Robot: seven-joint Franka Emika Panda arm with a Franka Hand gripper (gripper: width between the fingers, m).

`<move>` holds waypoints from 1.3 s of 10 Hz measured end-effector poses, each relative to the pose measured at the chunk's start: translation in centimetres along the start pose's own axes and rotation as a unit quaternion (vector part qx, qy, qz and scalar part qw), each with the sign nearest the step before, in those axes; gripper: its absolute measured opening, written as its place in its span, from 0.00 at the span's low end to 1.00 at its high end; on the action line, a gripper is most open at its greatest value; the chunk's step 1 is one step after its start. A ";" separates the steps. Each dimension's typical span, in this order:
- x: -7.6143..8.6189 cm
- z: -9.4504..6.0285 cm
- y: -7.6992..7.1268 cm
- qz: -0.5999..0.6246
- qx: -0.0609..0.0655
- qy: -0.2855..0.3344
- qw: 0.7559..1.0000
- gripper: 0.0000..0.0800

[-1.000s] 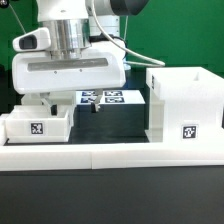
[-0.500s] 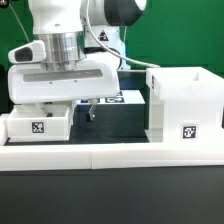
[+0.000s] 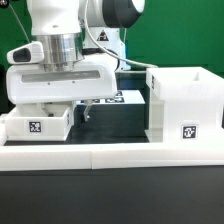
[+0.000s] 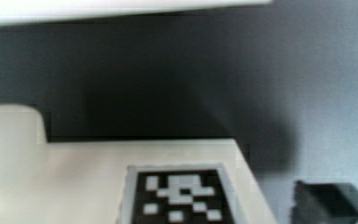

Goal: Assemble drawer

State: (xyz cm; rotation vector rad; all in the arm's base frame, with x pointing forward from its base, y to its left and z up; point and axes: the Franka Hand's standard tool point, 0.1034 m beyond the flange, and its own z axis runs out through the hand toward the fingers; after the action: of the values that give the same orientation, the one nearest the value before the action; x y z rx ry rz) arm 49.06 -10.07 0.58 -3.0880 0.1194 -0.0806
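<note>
A small white open-top tray with a square tag stands at the exterior view's left. The tall boxy housing with its own tag stands at the right. My gripper hangs low right above and behind the tray, and its jaws look spread. One fingertip shows just right of the tray; the other is hidden. The blurred wrist view shows the tray's white surface with its tag close below and one dark fingertip beside it. No second tray shows.
A long low white bar runs along the front of the dark table. The marker board lies behind, between tray and housing, partly hidden by my hand. A green backdrop stands behind.
My gripper has moved left and down toward the tray since a second ago. It is holding still now. The tray has shifted slightly left; the housing has not moved.
</note>
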 end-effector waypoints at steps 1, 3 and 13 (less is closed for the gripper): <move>0.0 0.0 0.0 0.000 0.000 0.000 1.000 0.51; 0.0 0.0 0.0 0.000 0.000 0.000 1.000 0.11; 0.6 -1.0 -1.8 -0.013 0.007 -0.003 1.000 0.06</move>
State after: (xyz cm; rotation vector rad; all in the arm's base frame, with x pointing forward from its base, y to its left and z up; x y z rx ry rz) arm 49.71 -8.41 1.73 -3.0756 0.0785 -0.0724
